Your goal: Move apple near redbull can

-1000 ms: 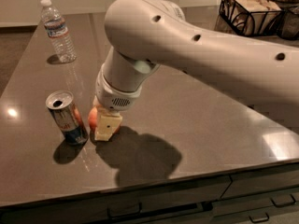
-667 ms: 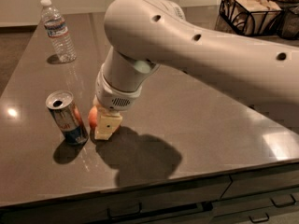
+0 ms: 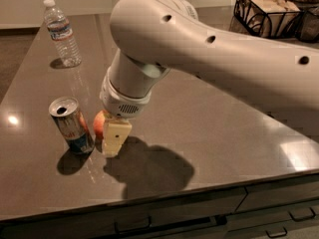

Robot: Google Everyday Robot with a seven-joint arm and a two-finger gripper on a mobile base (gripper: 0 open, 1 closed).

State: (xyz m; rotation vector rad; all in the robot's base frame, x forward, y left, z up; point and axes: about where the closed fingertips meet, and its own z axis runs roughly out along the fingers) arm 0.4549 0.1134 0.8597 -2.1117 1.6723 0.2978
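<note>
Beside the can on the table: a small red-orange apple.
Gripper covers the apple's right side; grasping or released, cannot tell.

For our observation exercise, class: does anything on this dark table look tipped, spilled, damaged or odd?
Nothing stands out. The slim silver-blue redbull can and clear plastic water bottle stand upright; the small red-orange apple sits beside the can, gripper at it. No spills.
</note>
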